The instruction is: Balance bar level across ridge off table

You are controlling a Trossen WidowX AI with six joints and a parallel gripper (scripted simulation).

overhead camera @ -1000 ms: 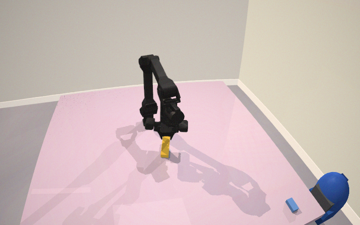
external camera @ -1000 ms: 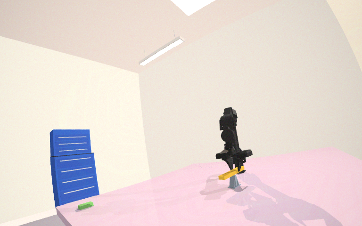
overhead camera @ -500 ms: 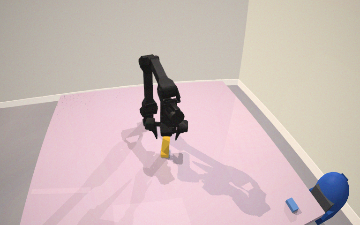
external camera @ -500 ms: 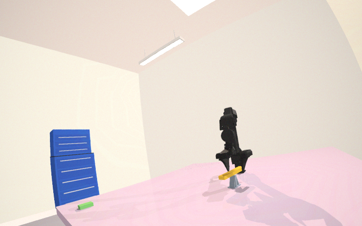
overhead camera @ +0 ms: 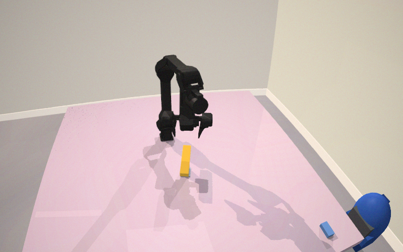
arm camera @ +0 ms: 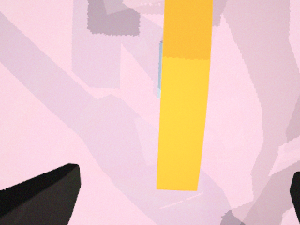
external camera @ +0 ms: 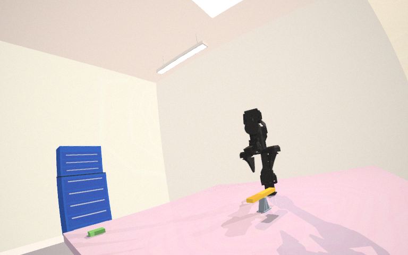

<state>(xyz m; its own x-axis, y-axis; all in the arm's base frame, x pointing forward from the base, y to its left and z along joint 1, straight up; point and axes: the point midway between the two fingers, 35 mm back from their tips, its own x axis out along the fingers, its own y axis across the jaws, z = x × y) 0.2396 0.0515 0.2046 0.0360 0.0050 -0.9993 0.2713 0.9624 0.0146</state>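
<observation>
The yellow bar (overhead camera: 185, 157) (external camera: 259, 195) (arm camera: 185, 117) lies across the top of the grey-blue ridge (external camera: 263, 205) (overhead camera: 189, 172) (arm camera: 160, 70). In the exterior view both bar ends are off the table and the bar looks about level; a slight tilt is hard to tell. The bar hides most of the ridge in the top view and the wrist view. My gripper (overhead camera: 186, 137) (external camera: 261, 171) (arm camera: 191, 182) is wide open and empty, above the bar near its arm-side end. In the wrist view its fingers stand apart on either side, not touching the bar.
The pink table (overhead camera: 97, 184) (external camera: 180, 228) carries a small blue block (overhead camera: 327, 229) near its right corner in the top view. A green block (external camera: 96, 231) lies near the left edge in the exterior view. A blue drawer cabinet (external camera: 84, 195) stands beyond that edge. Arm shadows cross the table.
</observation>
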